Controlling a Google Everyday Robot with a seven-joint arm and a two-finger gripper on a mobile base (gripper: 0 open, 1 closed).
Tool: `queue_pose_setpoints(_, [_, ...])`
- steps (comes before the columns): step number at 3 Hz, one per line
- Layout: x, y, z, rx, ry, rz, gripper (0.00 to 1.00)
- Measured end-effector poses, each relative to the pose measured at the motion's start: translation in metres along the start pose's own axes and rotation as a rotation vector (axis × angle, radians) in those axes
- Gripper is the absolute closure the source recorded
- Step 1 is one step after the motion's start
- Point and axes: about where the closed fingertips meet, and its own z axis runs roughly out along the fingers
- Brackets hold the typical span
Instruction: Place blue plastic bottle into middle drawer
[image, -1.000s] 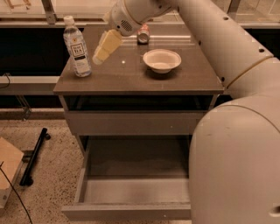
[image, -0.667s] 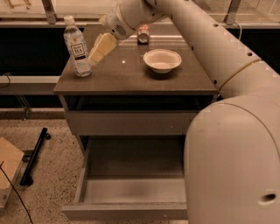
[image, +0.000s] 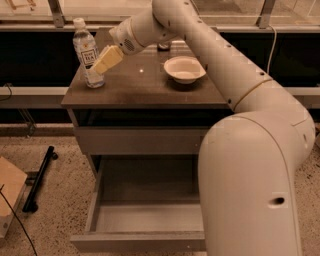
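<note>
The blue plastic bottle stands upright at the back left corner of the brown tabletop; it is clear, with a white cap and a pale label. My gripper hangs at the bottle's right side at label height and overlaps its lower right edge; I cannot tell if it touches. The middle drawer is pulled out below the tabletop, grey and with nothing in it. My arm partly covers the drawer's right side.
A white bowl sits on the tabletop's right half. A small dark can peeks out behind my arm at the back. A closed drawer front lies above the open one. A black bar and a cardboard box lie on the floor to the left.
My gripper has moved left and slightly down toward the bottle, from a small gap beside it to overlapping its right side. The bottle has not moved.
</note>
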Motion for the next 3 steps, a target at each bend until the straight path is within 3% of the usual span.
queue_pose_setpoints(1, [0.0, -0.008, 0.022, -0.007, -0.051, 0.032, 0.0])
queue_pose_setpoints(3, [-0.005, -0.007, 0.056, -0.058, -0.106, 0.058, 0.41])
